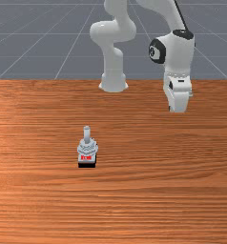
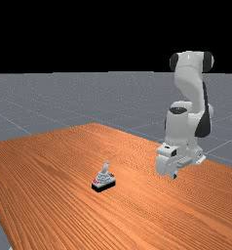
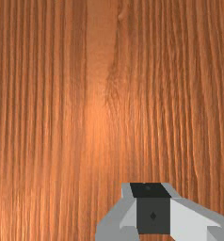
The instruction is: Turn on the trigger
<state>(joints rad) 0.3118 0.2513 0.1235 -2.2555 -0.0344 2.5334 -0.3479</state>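
Our hand (image 2: 173,175) hangs well off to the far view's right of the joystick (image 2: 104,180), can't tell if we're spread

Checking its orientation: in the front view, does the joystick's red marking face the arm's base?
No, the red marking sits on the side of the joystick away from the base.

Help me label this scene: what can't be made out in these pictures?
- Lettering in the joystick's red marking: front view, too small to read.
- Joystick's underside: front and far views, hidden by its own body.
- Arm's upper bend: front view, cut off by the top edge.
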